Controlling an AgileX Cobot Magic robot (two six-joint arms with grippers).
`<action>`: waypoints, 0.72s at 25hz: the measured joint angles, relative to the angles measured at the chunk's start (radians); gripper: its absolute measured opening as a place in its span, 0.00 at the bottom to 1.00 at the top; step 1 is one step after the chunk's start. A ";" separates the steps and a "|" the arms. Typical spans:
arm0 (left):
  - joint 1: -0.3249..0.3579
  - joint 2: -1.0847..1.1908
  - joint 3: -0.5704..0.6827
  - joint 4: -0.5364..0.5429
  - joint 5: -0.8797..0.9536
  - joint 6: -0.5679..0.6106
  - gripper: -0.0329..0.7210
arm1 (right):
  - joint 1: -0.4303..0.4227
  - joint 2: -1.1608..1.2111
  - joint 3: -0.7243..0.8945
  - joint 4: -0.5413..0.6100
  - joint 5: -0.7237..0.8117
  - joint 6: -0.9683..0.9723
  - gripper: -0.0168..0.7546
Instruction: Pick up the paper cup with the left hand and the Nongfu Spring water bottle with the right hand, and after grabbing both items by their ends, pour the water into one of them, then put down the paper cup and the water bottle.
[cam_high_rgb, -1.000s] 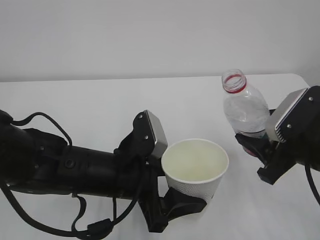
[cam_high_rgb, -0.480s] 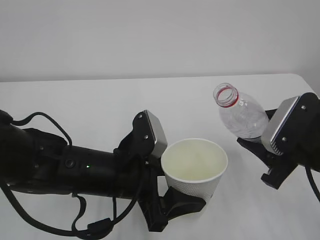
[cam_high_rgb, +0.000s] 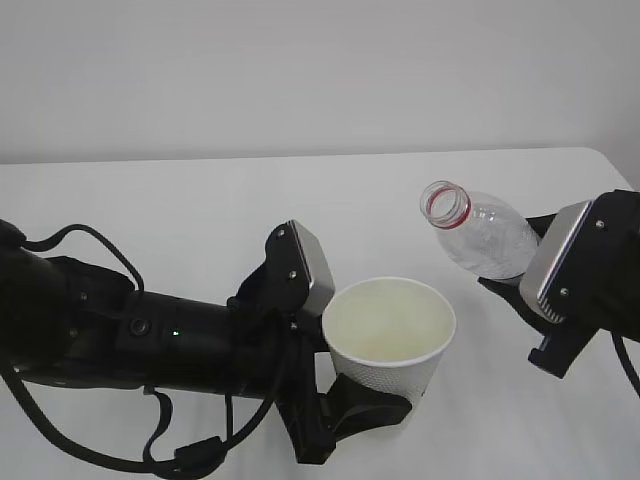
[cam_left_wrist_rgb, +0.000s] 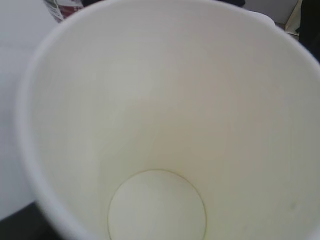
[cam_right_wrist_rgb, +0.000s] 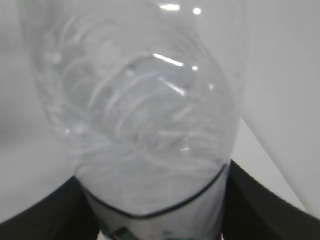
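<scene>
— Your left hand (cam_high_rgb: 365, 405) has its fingers clamped round the base of the paper cup (cam_high_rgb: 390, 335), upright, mouth open, just above the white desk (cam_high_rgb: 200, 210).

— And inside? Your left wrist view shows the cup's cream bottom, dry.

— Your right hand (cam_high_rgb: 515, 290) grips the Nongfu Spring water bottle (cam_high_rgb: 478, 235) by its lower end, tilted, red-ringed neck aimed left toward the cup, still apart from it.

— Water (cam_right_wrist_rgb: 150, 150) sits low in the bottle.

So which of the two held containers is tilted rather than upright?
The Nongfu Spring water bottle in the right claw: its open neck leans toward the paper cup, which the left claw holds upright.
</scene>
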 joint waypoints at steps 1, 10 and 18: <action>0.000 0.000 0.000 0.000 0.000 0.000 0.76 | 0.000 0.000 0.000 0.000 0.000 -0.006 0.64; 0.000 0.000 0.000 0.002 0.000 0.000 0.76 | 0.000 0.000 0.000 0.004 -0.006 -0.128 0.64; 0.000 0.000 0.000 0.002 0.000 0.000 0.76 | 0.000 0.000 0.000 0.067 -0.030 -0.235 0.64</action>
